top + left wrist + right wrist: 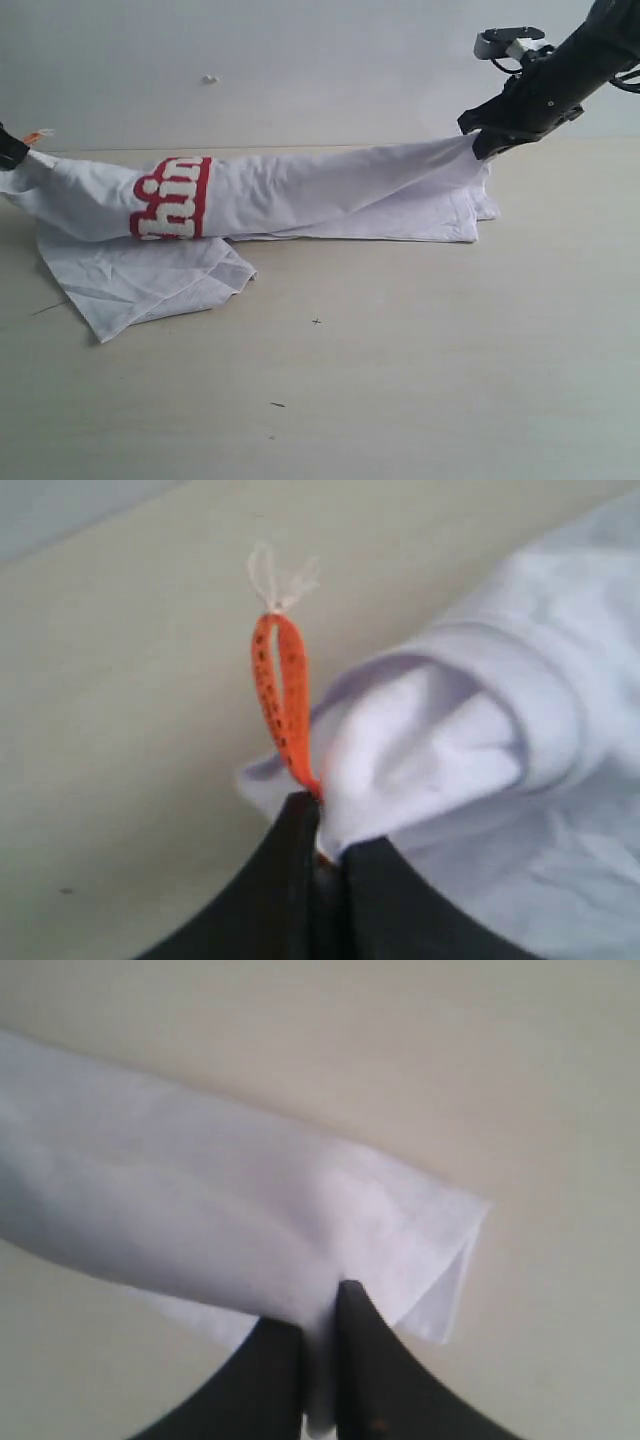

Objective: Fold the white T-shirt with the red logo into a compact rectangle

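Spanning both pincers: soft, crumpled white cotton T-shirt, rolled and sagging | left black pincer: clamped on collar cloth beside looped orange woven neck tag | right black pincer: pinching a smooth folded corner | fuzzy red logo patch: nearer left pincer

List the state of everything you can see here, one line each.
left claw: shut on the white T-shirt
right claw: shut on the white T-shirt
white T-shirt: bunched lengthwise, stretched between both claws, lower part on table
red logo: wrapped around the fold, partly hidden
orange neck tag: sticking out beside left claw
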Controlling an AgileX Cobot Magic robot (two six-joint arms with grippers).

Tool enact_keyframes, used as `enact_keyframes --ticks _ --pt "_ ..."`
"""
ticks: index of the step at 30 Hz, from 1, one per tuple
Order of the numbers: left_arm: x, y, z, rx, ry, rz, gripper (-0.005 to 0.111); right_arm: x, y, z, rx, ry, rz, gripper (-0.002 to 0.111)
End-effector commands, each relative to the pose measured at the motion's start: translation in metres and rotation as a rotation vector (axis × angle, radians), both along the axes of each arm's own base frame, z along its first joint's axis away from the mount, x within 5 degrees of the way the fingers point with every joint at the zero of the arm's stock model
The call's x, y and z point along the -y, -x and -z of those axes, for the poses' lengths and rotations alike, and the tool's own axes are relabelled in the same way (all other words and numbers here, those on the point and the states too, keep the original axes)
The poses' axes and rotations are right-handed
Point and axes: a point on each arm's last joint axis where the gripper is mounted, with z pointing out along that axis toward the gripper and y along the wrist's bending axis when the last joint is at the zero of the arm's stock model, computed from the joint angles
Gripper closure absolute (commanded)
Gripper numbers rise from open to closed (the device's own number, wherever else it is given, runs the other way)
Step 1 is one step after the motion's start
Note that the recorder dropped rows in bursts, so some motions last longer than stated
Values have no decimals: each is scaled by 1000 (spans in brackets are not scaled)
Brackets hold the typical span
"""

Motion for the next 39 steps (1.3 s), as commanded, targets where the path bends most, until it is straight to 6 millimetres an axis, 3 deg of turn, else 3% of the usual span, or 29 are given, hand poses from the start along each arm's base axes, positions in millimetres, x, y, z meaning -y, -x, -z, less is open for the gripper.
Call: enact_keyframes --ticks 1,10,13,16,19,23,26,28,34,39 --pt "14 14 -17 -131 135 103 107 -9 21 -32 -138 -106 -55 108" --pt "18 26 -29 -181 152 151 107 -27 43 -94 -57 -315 -52 108" --pt "14 28 -33 -187 166 107 107 -30 47 -104 -49 -339 -36 108" --pt "11 32 -32 -225 180 106 107 -35 55 -98 -83 -334 -43 108" --pt "13 37 -32 -281 208 126 107 -36 66 -80 -156 -338 -33 108" --pt "17 38 -35 -286 249 121 107 -36 90 -52 -281 -311 -23 108" --pt "18 40 -37 -286 244 118 107 -39 112 -50 -320 -321 -15 108" --pt "19 41 -40 -282 250 109 107 -48 126 -57 -315 -329 -39 108" --pt "22 42 -46 -277 296 75 107 -81 168 -107 -200 -306 -142 108" --pt "21 72 -59 -334 174 -46 107 -92 192 -140 -100 -285 -195 108"
